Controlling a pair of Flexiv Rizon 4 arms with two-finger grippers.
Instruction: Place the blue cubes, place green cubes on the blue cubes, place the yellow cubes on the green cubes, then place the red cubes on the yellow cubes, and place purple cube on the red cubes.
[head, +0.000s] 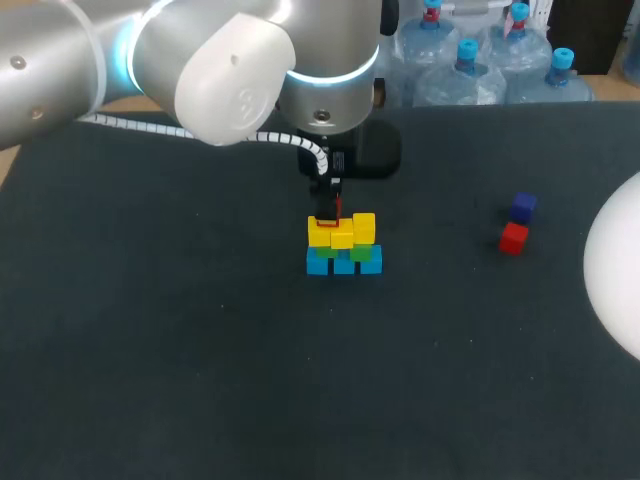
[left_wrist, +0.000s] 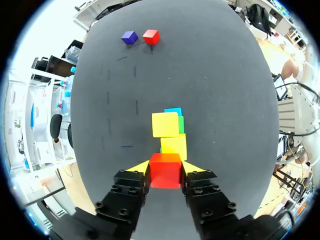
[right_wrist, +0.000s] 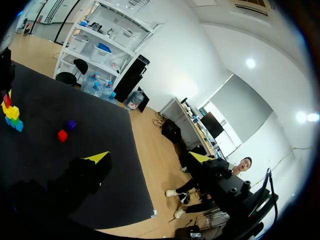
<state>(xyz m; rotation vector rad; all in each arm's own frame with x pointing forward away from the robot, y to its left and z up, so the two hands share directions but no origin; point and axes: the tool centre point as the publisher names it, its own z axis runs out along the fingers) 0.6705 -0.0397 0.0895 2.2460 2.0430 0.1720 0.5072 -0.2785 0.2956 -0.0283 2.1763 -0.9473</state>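
The black table (head: 150, 350) takes up nearly everything, and the left arm (head: 200, 60) comes in over it from the far left corner, reaching down at the middle. A pale rounded part of the right arm (head: 620, 260) shows at the table's right edge.

The stack (head: 343, 248) stands mid-table: 3 blue cubes (head: 344, 264) in a row, green cubes (head: 360, 252) on them, yellow cubes (head: 342, 236) on top.

The left gripper (left_wrist: 165, 167) is clamped on the held red cube (left_wrist: 165, 174), 1 yellow tip on each side, directly over the seam between the left and middle yellow cubes. I cannot tell whether it rests there.

The right gripper (right_wrist: 150, 159) hangs off to the side, fingers spread wide, holding nothing.

Well apart to the right lie the loose red cube (head: 513, 239) and the purple cube (head: 523, 207), just beside each other.
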